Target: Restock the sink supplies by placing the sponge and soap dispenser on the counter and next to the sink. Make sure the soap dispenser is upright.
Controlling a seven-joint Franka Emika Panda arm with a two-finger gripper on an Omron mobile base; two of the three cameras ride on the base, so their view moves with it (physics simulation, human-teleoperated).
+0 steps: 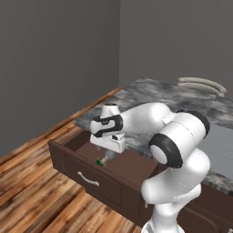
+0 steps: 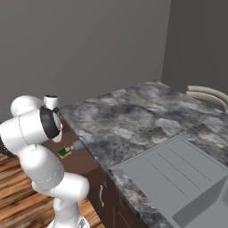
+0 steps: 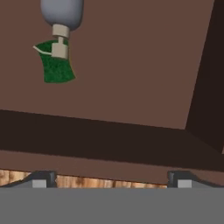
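While above the drawer [image 1: 86,175], tool [image 3: 109,179] wide, sponge [image 3: 56,68] under soap dispenser [image 3: 61,17]

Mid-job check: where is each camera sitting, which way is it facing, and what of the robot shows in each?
Left base view: behind the arm to its left, looking forward and down at the open drawer; the white arm fills the right, gripper open above the sponge.
Right base view: behind to its right, looking over the counter and sink; the arm rises at lower left.
Hand view: looks down into the drawer at the soap dispenser lying over the sponge; fingertips at the bottom.
Both base views share drawer, sponge and counter.
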